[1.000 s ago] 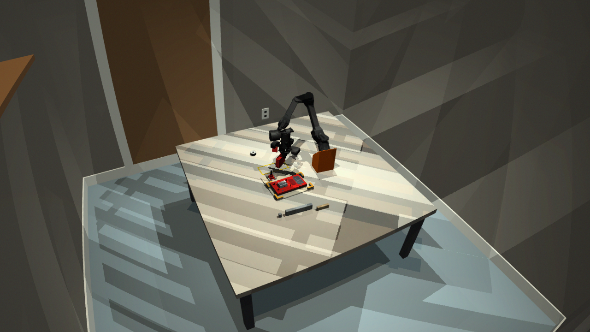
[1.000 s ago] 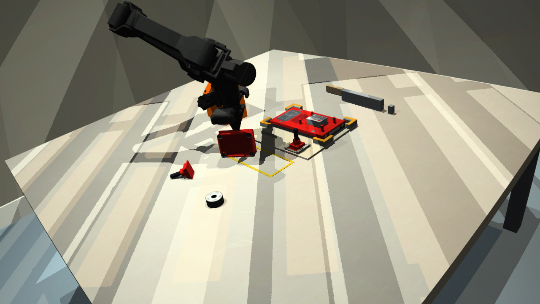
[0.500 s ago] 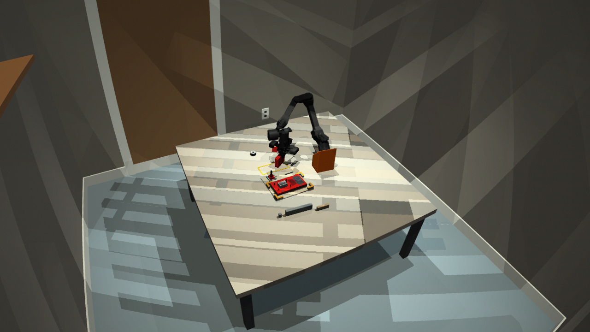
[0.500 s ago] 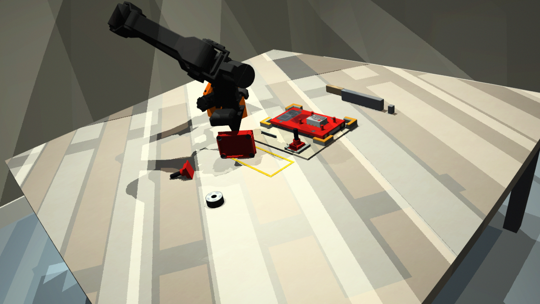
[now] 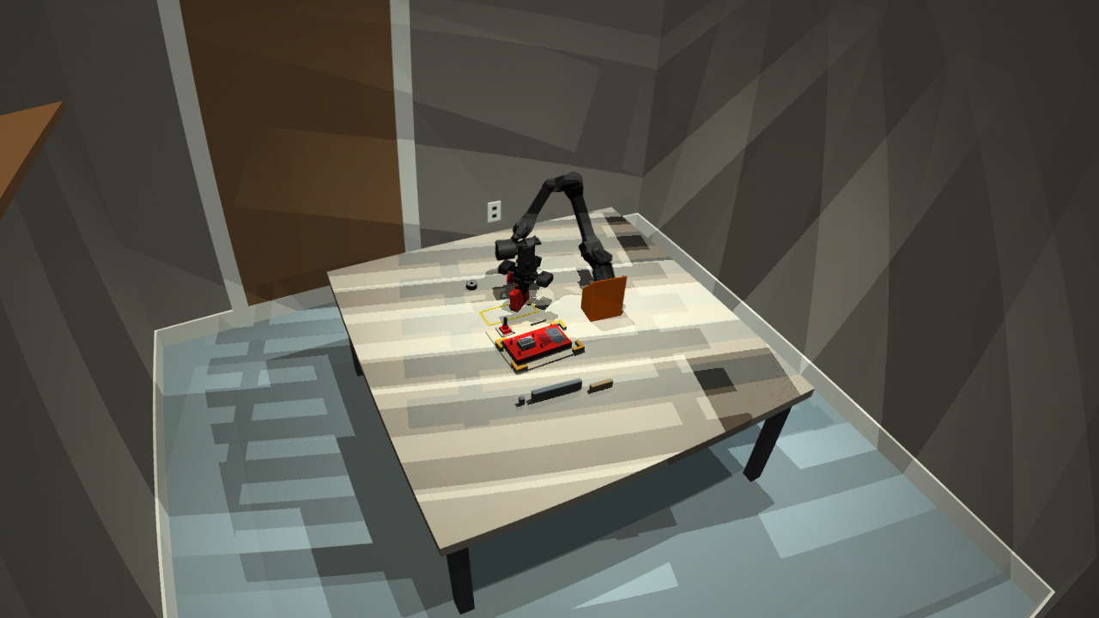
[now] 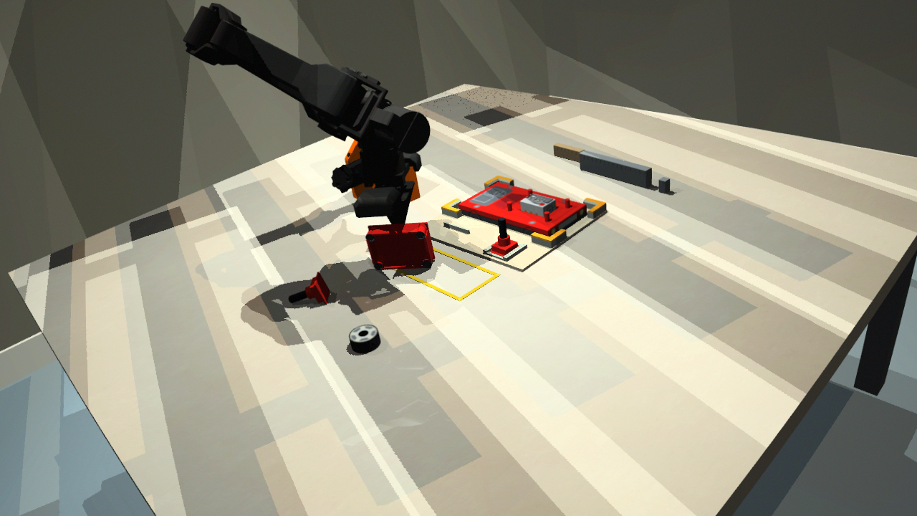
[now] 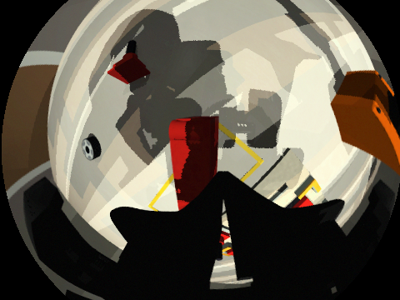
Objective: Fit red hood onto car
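My gripper [image 5: 524,287] [image 6: 396,223] [image 7: 222,176] is shut on the upper edge of the red hood [image 5: 517,299] [image 6: 400,249] [image 7: 196,167]. The hood hangs steeply on edge, low over the table, its hollow side with dark corner bosses facing the exterior camera. Any gap below it is hard to judge; the fingers partly hide it in the wrist view. The red chassis [image 5: 537,352] [image 6: 496,206] sits in the jig with yellow corner brackets [image 6: 596,206]. The grey engine block [image 5: 525,342] [image 6: 537,203] and short red pegs [image 6: 546,216] stand on its deck.
A red piece with a black stem stands upright [image 6: 503,242] beside the chassis; another [image 6: 319,288] [image 7: 129,68] lies tipped. A wheel [image 5: 470,285] [image 6: 364,346], a yellow outline [image 6: 478,287], an orange box [image 5: 605,298] [image 7: 360,121] and a dark bar [image 5: 556,390] [image 6: 615,170] are around.
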`<action>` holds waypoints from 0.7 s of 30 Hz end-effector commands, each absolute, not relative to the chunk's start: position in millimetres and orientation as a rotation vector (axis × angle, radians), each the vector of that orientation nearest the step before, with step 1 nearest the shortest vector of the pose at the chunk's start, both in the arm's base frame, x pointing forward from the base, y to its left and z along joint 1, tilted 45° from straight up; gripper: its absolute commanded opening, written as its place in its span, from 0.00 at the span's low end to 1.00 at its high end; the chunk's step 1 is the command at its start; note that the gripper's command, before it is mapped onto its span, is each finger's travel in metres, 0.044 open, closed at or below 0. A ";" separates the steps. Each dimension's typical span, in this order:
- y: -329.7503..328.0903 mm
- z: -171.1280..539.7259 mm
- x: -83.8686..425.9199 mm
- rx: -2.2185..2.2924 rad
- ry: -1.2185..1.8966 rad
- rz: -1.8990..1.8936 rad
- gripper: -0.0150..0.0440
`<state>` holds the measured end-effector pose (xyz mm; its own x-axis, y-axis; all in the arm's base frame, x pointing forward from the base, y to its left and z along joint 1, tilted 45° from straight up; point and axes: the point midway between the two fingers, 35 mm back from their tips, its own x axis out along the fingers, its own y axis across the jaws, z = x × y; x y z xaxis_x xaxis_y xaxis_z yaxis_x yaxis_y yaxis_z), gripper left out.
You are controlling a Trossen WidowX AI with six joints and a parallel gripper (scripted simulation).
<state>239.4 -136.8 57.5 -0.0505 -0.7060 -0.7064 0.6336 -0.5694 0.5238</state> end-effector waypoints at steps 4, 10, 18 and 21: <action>-141.4 60.6 243.4 1.251 -0.086 -1.784 0.25; -144.0 63.0 246.1 1.251 -0.086 -1.784 0.25; -147.5 66.2 249.7 1.251 -0.087 -1.784 0.25; -148.8 67.4 251.0 1.251 -0.087 -1.784 0.25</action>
<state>249.1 -145.9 66.0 -0.0500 -0.7075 -0.7050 0.6329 -0.5685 0.5256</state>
